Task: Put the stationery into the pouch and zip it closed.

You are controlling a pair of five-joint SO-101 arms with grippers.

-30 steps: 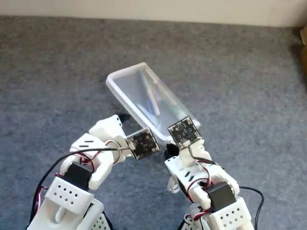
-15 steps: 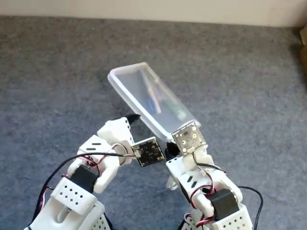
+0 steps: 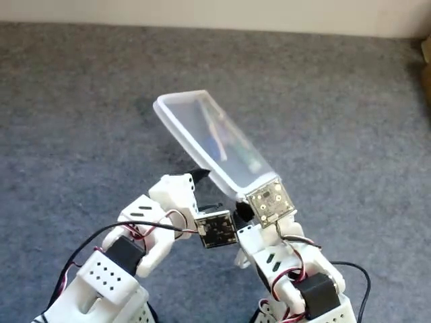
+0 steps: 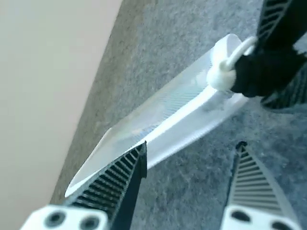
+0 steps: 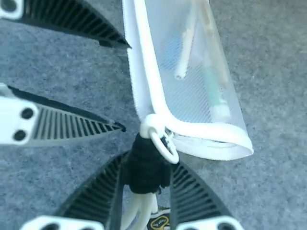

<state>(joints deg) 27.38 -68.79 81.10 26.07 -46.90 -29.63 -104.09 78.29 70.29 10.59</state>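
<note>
Now, right tool [image 5: 144,167] clamped on the zip pull [image 5: 160,139] at the corner of the pouch [image 3: 215,138], which lies on the carpet [image 3: 81,101]; left tool [image 4: 192,146] open beside its zip edge. I judge the pouch light, limp and slippery, pens [image 5: 206,81] inside, so I'd pinch the stiffer seam

An indoor room; grey carpet [image 3: 81,101] underfoot; pale wall [image 3: 202,12] behind.
</note>
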